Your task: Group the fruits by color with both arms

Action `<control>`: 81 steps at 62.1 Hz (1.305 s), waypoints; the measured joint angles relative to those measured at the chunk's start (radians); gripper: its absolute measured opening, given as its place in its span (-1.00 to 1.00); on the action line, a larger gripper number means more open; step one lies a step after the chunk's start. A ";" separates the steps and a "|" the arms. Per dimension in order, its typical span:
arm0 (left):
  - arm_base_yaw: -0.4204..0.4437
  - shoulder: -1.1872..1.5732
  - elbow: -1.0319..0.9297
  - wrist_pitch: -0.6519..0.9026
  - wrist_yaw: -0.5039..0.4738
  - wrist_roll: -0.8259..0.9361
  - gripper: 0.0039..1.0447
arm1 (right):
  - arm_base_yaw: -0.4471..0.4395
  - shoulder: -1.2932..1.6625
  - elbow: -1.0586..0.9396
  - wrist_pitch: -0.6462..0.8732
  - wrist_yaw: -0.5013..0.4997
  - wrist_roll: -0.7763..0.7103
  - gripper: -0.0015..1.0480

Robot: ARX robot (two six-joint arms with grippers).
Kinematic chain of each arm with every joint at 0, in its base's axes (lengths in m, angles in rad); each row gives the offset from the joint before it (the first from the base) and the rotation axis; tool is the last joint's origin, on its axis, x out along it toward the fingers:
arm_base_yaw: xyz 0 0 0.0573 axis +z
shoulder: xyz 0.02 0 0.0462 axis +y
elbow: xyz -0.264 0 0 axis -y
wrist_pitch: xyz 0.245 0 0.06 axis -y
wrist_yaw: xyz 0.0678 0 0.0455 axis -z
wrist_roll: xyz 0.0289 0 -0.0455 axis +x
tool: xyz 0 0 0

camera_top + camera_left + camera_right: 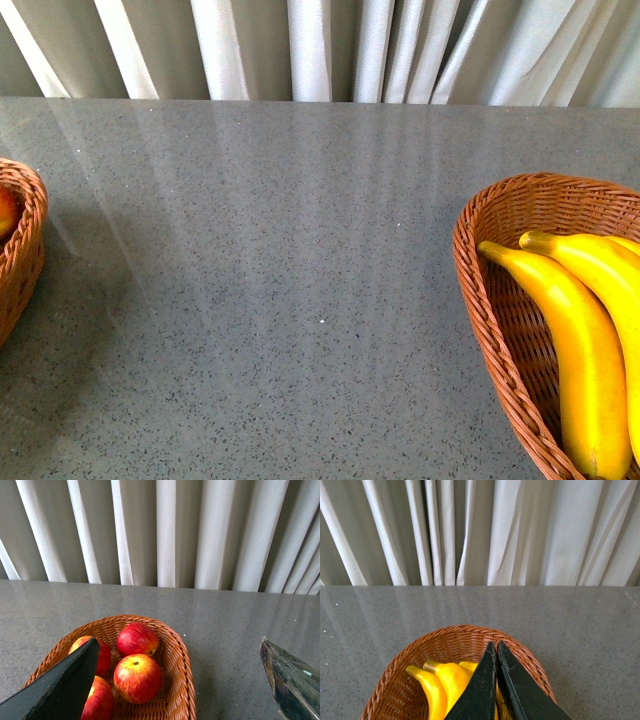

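Observation:
Several red apples with yellowish tops lie in a wicker basket [177, 690] in the left wrist view; one apple [137, 677] lies in the middle and another [137, 639] behind it. My left gripper [178, 645] is open and empty, hovering over the basket's near rim. Three yellow bananas [450, 680] lie in a second wicker basket [395, 677] in the right wrist view. My right gripper [496, 644] is shut and empty, above the bananas. In the front view the bananas [570, 340] fill the right basket [470, 270]. A sliver of apple [5, 212] shows in the left basket [30, 250]. Neither arm shows there.
The grey speckled table [300, 280] stretches between the two baskets. White pleated curtains [320, 50] hang behind its far edge.

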 joint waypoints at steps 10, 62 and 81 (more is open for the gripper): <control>0.000 0.000 0.000 0.000 0.000 0.000 0.83 | 0.000 -0.051 0.000 -0.050 0.000 0.000 -0.97; 0.000 0.000 0.000 0.000 0.000 0.000 0.83 | 0.002 -0.303 0.000 -0.309 0.000 0.000 -0.84; 0.000 0.000 0.000 0.000 0.000 0.000 0.83 | 0.002 -0.304 0.000 -0.309 0.000 0.000 0.23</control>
